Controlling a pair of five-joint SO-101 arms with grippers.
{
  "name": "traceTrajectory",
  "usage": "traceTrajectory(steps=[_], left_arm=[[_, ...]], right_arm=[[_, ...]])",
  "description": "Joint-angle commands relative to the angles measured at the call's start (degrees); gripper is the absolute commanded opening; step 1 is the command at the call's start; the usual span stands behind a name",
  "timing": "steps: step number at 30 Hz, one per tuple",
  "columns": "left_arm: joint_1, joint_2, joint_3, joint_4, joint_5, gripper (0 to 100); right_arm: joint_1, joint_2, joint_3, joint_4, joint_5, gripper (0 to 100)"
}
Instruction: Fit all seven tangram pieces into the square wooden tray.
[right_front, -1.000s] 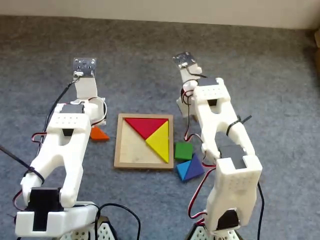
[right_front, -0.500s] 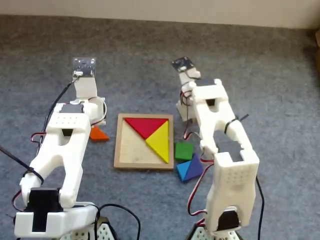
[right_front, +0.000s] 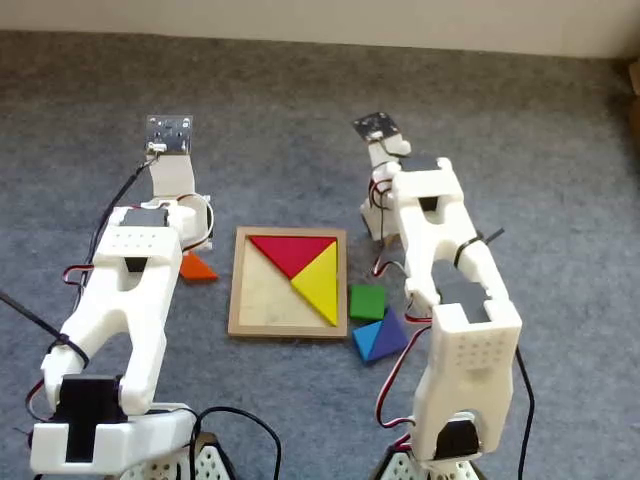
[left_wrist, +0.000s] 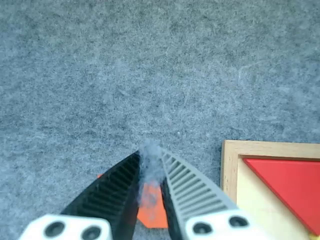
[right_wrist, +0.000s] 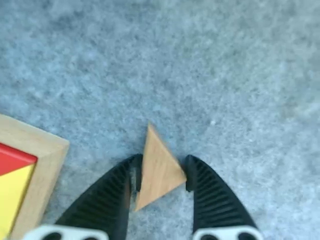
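Right wrist view: right gripper (right_wrist: 162, 166) pinches wooden triangle (right_wrist: 158, 172); left gripper (left_wrist: 149, 153) pressed together.

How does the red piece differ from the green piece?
The red piece is a triangle, the green piece a square. The red piece sits inside the wooden tray beside the yellow piece; the green piece lies on the carpet outside the tray. The red piece looks larger. Both lie flat.
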Motion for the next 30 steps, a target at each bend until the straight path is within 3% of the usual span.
traceTrajectory(steps=[1, 21, 30], left_arm=[[-0.4, -1.89, -0.31, -0.88, 0.18, 5], [-0.48, -1.89, -0.48, -0.88, 0.18, 5], [-0.48, -1.89, -0.48, -0.88, 0.18, 5]], right_arm=[[1.36, -0.22, -1.19, 1.36, 0.7, 4.8], [1.98, -0.66, -7.43, 12.88, 0.35, 4.6], [1.71, -11.74, -2.59, 12.79, 0.35, 0.5]])
